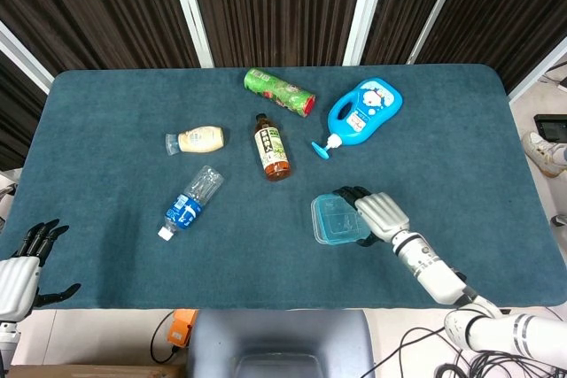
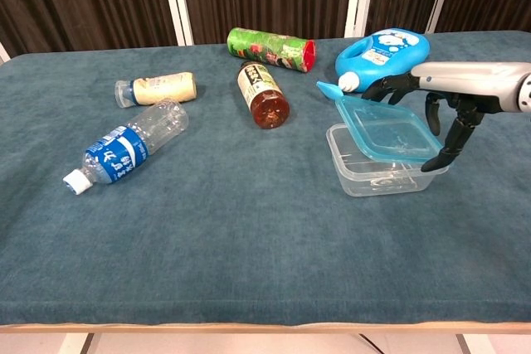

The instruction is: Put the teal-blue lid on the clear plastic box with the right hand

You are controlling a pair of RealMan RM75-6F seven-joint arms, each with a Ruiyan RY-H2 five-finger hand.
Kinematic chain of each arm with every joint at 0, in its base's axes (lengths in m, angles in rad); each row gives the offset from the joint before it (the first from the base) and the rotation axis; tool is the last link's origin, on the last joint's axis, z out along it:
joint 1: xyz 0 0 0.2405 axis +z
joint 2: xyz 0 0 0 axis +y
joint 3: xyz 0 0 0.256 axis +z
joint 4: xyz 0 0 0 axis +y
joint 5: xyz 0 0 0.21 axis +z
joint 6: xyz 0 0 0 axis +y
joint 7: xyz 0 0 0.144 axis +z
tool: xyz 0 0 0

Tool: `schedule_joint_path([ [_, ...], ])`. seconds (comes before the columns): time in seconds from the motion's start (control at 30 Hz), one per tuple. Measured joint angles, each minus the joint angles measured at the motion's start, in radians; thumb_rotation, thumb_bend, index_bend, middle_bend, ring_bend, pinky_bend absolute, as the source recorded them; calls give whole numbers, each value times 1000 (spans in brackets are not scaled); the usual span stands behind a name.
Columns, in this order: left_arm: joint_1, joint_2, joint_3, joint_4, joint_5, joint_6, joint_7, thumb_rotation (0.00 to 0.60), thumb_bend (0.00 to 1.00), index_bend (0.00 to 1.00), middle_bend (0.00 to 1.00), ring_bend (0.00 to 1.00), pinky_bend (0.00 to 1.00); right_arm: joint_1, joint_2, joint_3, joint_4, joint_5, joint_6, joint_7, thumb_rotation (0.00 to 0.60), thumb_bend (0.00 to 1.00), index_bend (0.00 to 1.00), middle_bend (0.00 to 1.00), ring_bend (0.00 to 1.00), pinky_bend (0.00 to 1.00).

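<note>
The teal-blue lid (image 1: 337, 218) (image 2: 384, 131) sits tilted over the clear plastic box (image 2: 375, 172), its far edge raised and its near right edge down by the rim. In the head view the lid covers nearly the whole box. My right hand (image 1: 376, 211) (image 2: 431, 105) holds the lid from its right side, fingers spread over the far and right edges. My left hand (image 1: 19, 270) hangs off the table's near left corner, fingers apart, holding nothing.
On the table (image 1: 106, 104) a brown tea bottle (image 1: 273, 148), a green can (image 1: 279, 91) and a blue detergent bottle (image 1: 364, 111) lie behind the box. A water bottle (image 1: 191, 199) and a small cream bottle (image 1: 196, 140) lie to the left.
</note>
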Motion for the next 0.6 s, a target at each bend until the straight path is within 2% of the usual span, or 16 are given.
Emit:
schedule_joint_path([
  [0.33, 0, 2, 0, -1, 0, -1, -3, 600, 373, 161, 79, 50, 345, 5, -11, -13, 8, 5, -2, -5, 600, 384, 320, 456, 584, 621],
  [0.47, 0, 2, 1, 0, 1, -2, -4, 600, 373, 162, 79, 50, 346, 6, -14, -17, 13, 4, -3, -5, 600, 384, 310, 451, 517, 615],
  [0.6, -1, 2, 1, 0, 2, -4, -7, 600, 372, 162, 79, 51, 346, 5, -17, -19, 18, 0, 2, 1, 600, 383, 301, 400, 433, 598],
])
